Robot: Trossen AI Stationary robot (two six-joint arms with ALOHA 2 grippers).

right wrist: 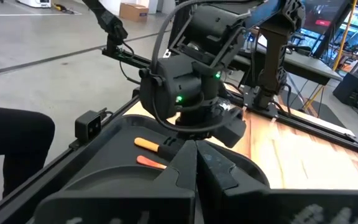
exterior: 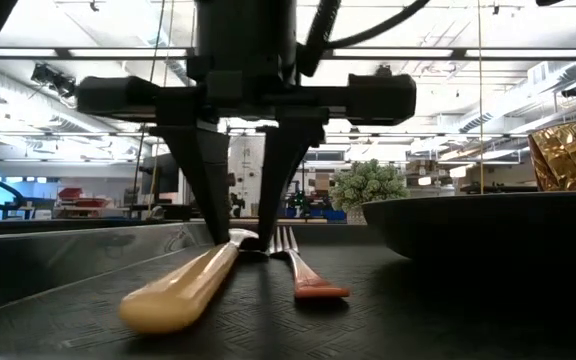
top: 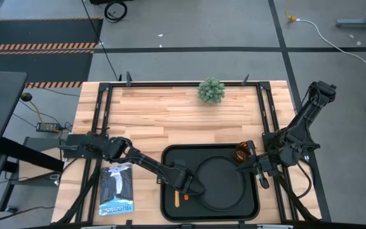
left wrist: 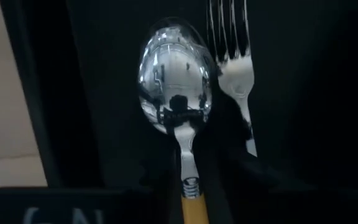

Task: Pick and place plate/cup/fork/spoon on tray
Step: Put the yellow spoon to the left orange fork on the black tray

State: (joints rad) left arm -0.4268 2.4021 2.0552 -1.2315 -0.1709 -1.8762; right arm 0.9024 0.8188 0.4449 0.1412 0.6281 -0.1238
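Note:
The black tray (top: 168, 159) holds the round black plate (top: 220, 184), the amber cup (top: 241, 154) at its far right corner, the spoon (left wrist: 174, 81) and the fork (left wrist: 234, 62). Spoon and fork lie side by side on the tray floor left of the plate, with their handles toward the near edge. My left gripper (top: 184, 184) stands over the spoon, part open. My right gripper (top: 257, 166) is shut and empty at the tray's right rim, beside the cup. The low view shows the cup (exterior: 570, 152) behind the plate (exterior: 488, 228). My left gripper has the spoon's silver neck (left wrist: 187, 163) between its two fingers, just behind the bowl and ahead of the orange handle. The fingers (exterior: 218, 200) come from above, pointing down, and lie across the spoon. The spoon lies flat on the tray floor.
A small green plant (top: 211, 90) stands at the table's far edge. A blue-and-black packet (top: 117, 189) lies on the table left of the tray. Bare wood lies between the tray and the plant.

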